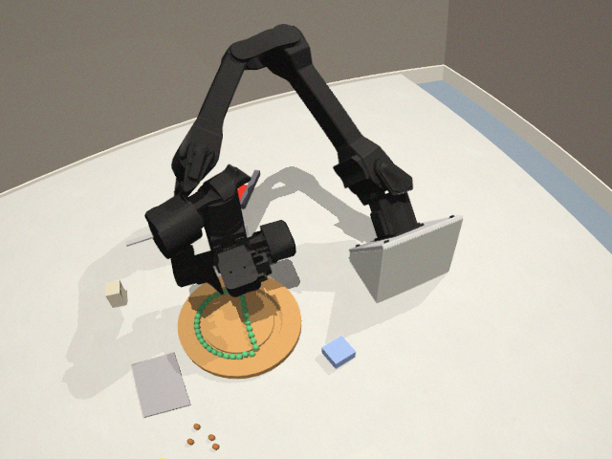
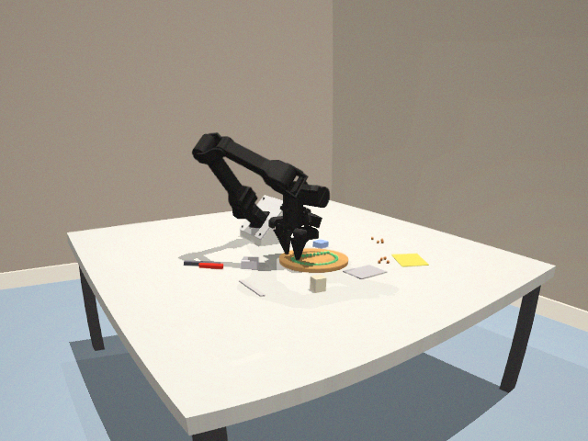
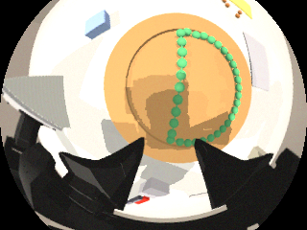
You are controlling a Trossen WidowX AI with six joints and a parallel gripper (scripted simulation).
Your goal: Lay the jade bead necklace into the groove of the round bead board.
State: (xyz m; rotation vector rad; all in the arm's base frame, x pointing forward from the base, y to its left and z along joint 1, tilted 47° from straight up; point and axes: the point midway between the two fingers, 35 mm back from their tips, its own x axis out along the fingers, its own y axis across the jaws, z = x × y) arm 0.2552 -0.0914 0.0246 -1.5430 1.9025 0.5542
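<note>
On the round orange-brown bead board (image 1: 289, 323) (image 2: 313, 268) (image 3: 117, 81), the green jade bead necklace (image 1: 197, 326) (image 2: 337, 259) (image 3: 238, 87) lies D-shaped, its arm-side end partly hidden from above by the black, wide-spread, empty claw (image 2: 292, 256) (image 3: 169, 141).

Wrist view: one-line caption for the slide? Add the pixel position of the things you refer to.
Open fingers above a round bead board (image 3: 115, 86), jade necklace (image 3: 238, 87) half in the groove, half straight across.

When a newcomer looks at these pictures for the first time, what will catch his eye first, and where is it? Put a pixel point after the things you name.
Probably the big black robot arm (image 1: 321, 98) (image 2: 251, 159), which arches over the white table with its open claw (image 2: 292, 256) (image 3: 169, 141) down at the round bead board (image 1: 289, 326) (image 2: 343, 262) (image 3: 117, 86). Next comes the jade bead necklace (image 1: 198, 324) (image 2: 338, 258) (image 3: 238, 87) on that board, bright green against orange, one side curved and the other nearly straight across the middle.
</note>
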